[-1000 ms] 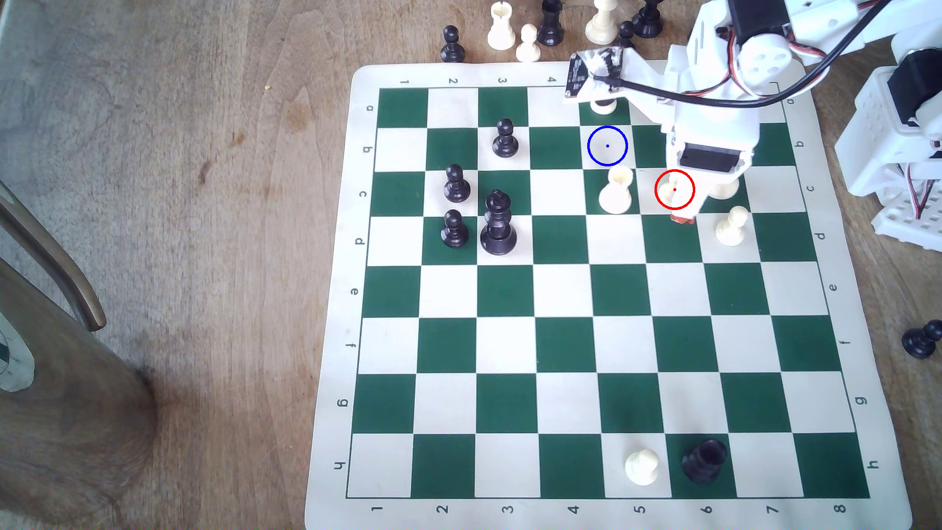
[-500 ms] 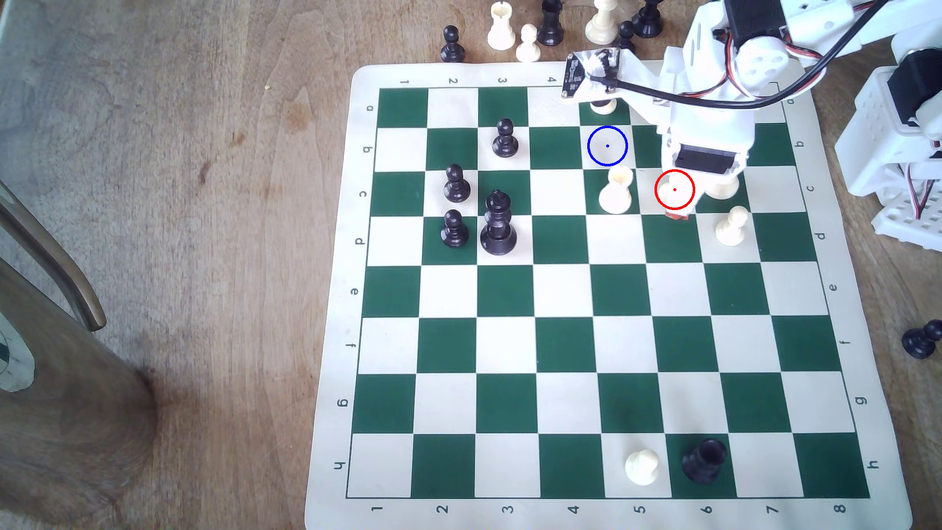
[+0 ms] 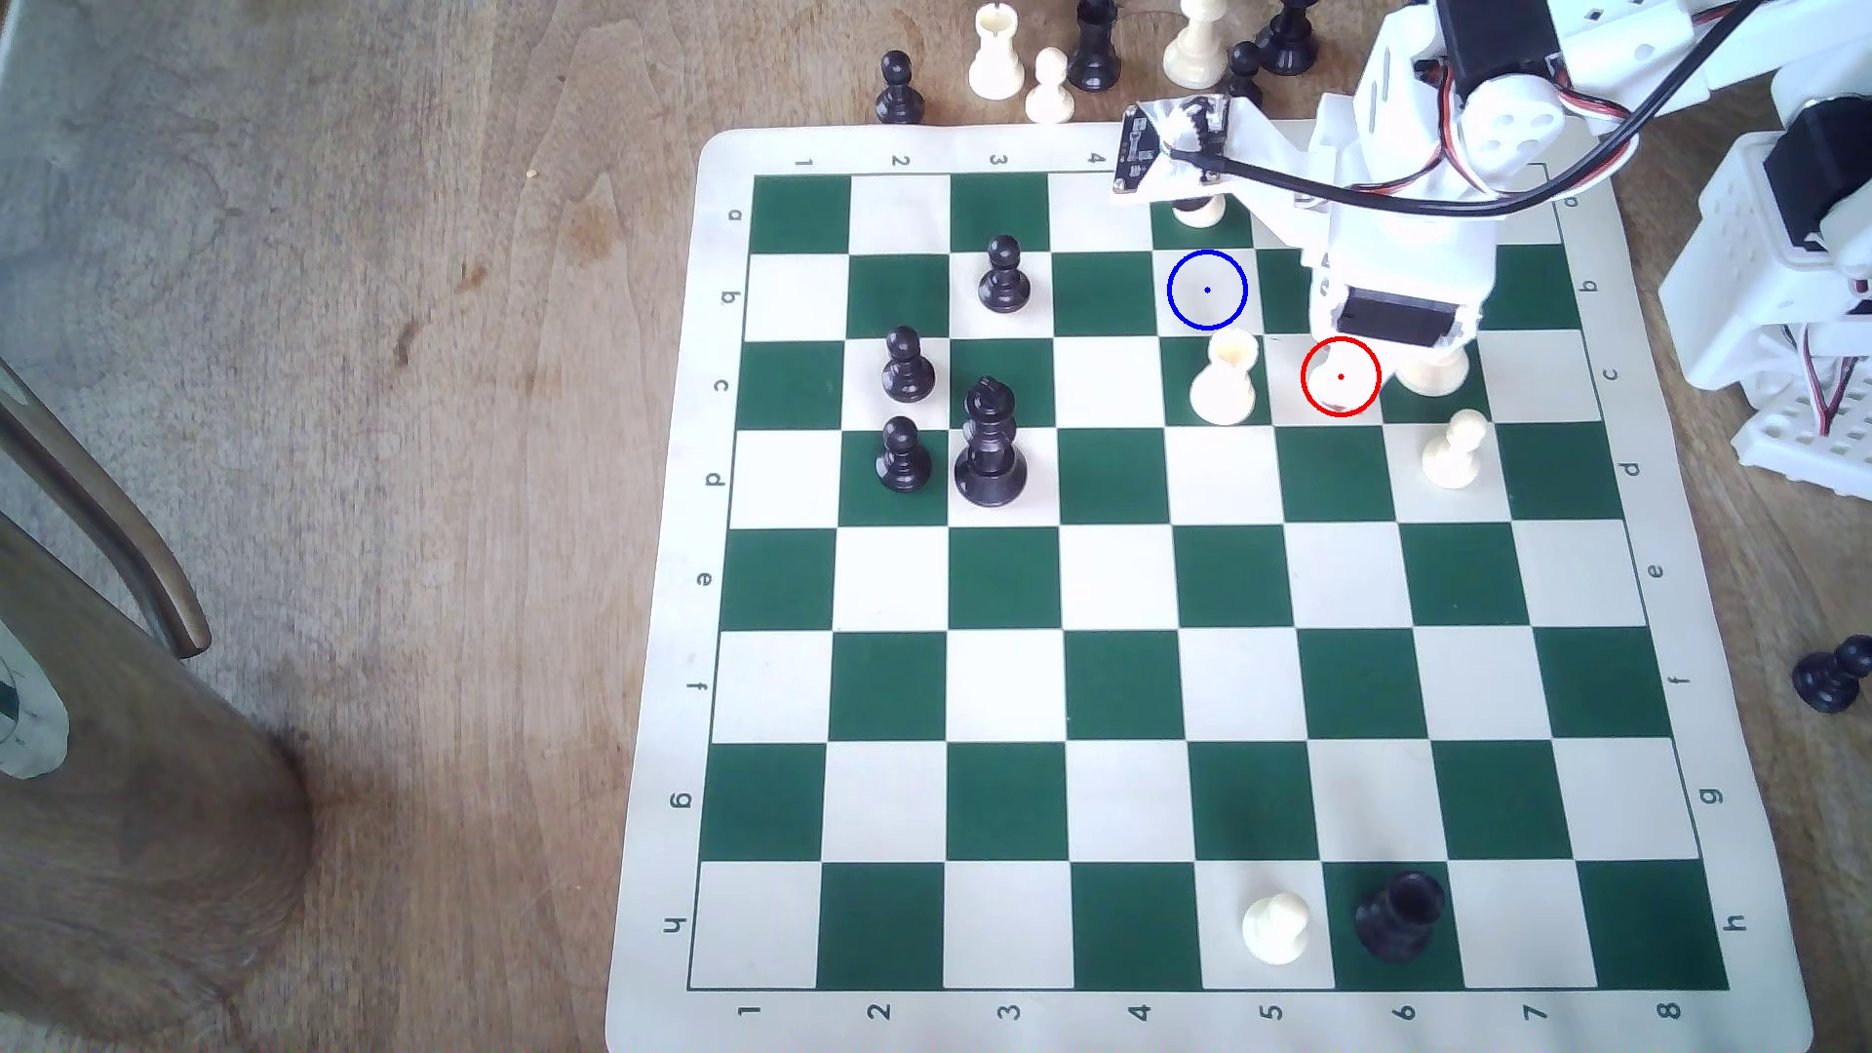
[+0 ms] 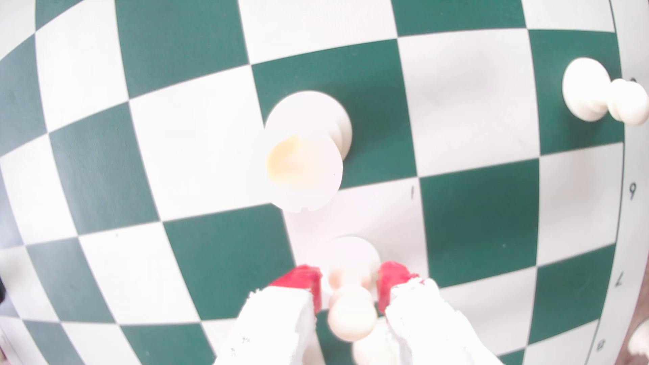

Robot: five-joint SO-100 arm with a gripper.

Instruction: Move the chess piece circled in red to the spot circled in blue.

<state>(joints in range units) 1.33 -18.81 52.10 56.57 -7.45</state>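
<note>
We see the wooden table [image 3: 405,405] carrying the green-and-cream board [image 3: 1114,689], with the white arm [image 3: 1418,203] reaching over its far corner at the exterior view's right. In the wrist view the claw [image 4: 349,286] stands with its red-tipped fingers [image 4: 305,280] slightly apart on either side of the pawn [image 4: 351,309] (we cannot tell whether the tips touch it). The pawn sits on the cream square inside the red ring [image 3: 1340,377], beside the cup-topped piece [image 3: 1224,383], and the blue-ringed spot [image 3: 1206,290] lies bare just beyond that piece.
</note>
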